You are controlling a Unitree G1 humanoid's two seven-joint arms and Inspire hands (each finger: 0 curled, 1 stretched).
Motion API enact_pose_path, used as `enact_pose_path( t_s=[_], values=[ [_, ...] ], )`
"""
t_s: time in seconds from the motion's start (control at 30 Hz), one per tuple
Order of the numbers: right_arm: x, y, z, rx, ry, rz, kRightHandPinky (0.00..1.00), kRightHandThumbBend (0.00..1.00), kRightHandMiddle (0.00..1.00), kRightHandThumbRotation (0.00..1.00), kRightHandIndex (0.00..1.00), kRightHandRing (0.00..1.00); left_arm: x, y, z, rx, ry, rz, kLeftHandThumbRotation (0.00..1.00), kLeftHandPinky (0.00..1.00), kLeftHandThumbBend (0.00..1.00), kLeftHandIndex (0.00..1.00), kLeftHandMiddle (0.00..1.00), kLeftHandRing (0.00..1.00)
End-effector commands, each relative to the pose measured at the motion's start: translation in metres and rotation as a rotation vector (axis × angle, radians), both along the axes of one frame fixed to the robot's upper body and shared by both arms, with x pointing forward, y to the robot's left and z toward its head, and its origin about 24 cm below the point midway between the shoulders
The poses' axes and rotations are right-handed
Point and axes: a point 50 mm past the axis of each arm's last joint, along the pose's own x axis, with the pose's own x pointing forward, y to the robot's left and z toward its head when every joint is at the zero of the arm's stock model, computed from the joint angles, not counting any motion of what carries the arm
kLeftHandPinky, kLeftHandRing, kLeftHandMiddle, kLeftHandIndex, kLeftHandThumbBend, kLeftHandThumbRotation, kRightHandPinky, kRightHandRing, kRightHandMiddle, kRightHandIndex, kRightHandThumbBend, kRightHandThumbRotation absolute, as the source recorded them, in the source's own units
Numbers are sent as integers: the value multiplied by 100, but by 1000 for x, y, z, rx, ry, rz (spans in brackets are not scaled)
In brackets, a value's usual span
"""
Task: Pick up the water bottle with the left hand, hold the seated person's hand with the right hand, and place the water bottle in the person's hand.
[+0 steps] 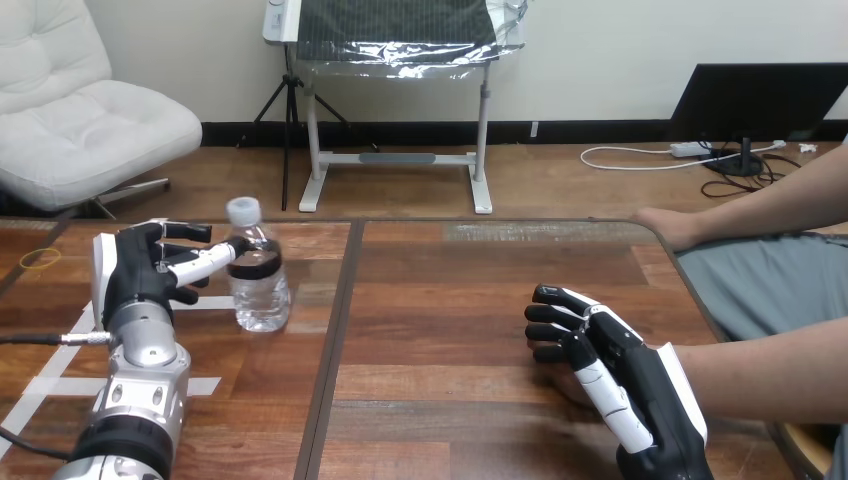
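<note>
My left hand (140,272) is nearly closed, one finger touching the upright water bottle (258,288) on the table (450,300), not gripping it; my right hand (622,378) lies over the person's hand (572,392) to steady it; whether it grips, I cannot tell.

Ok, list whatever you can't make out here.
- Head view: whether the right hand holds the person's hand; the right hand lies over it and covers most of it.
- Head view: the person's forearm is cut off by the right edge.
</note>
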Motion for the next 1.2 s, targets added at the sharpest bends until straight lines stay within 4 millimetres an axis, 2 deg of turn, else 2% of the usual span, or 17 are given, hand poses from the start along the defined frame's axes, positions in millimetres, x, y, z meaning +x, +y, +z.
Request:
enact_pose_path(
  t_s=[0.0, 0.73, 0.83, 0.87, 0.93, 1.03, 1.1, 1.13, 1.17],
  values=[
    [8, 1, 17, 13, -93, 2, 68, 78, 76, 80, 78, 74, 6, -4, 12, 26, -60, -35, 0, 28, 68, 46, 39, 34],
    [8, 0, 17, 10, -93, 4, 69, 78, 76, 80, 78, 74, 6, -6, 11, 23, -36, -31, 0, 29, 69, 47, 40, 34],
    [8, 0, 17, 12, -93, 4, 69, 78, 77, 80, 78, 74, 6, -6, 10, 21, -9, -43, 0, 31, 71, 51, 43, 37],
    [8, 0, 17, 13, -93, 5, 69, 78, 77, 80, 78, 74, 6, -6, 10, 23, 2, -50, 1, 32, 74, 57, 48, 41],
    [8, 0, 17, 13, -92, 5, 69, 78, 77, 80, 78, 74, 7, -5, 10, 24, 22, -61, 1, 33, 76, 61, 51, 43],
    [8, 0, 17, 14, -92, 5, 69, 78, 76, 80, 78, 74, 6, -5, 9, 25, 40, -70, 8, 35, 81, 69, 56, 49],
    [8, 1, 17, 14, -92, 5, 69, 77, 76, 80, 78, 74, 6, -5, 8, 25, 45, -73, 14, 44, 86, 76, 66, 61],
    [8, 1, 17, 15, -92, 5, 69, 77, 76, 80, 78, 74, 6, -5, 8, 30, 46, -76, 14, 44, 86, 76, 66, 61],
    [8, 0, 17, 15, -91, 5, 69, 77, 76, 80, 78, 74, 6, -5, 8, 34, 46, -79, 18, 51, 89, 80, 73, 69]
  ],
)
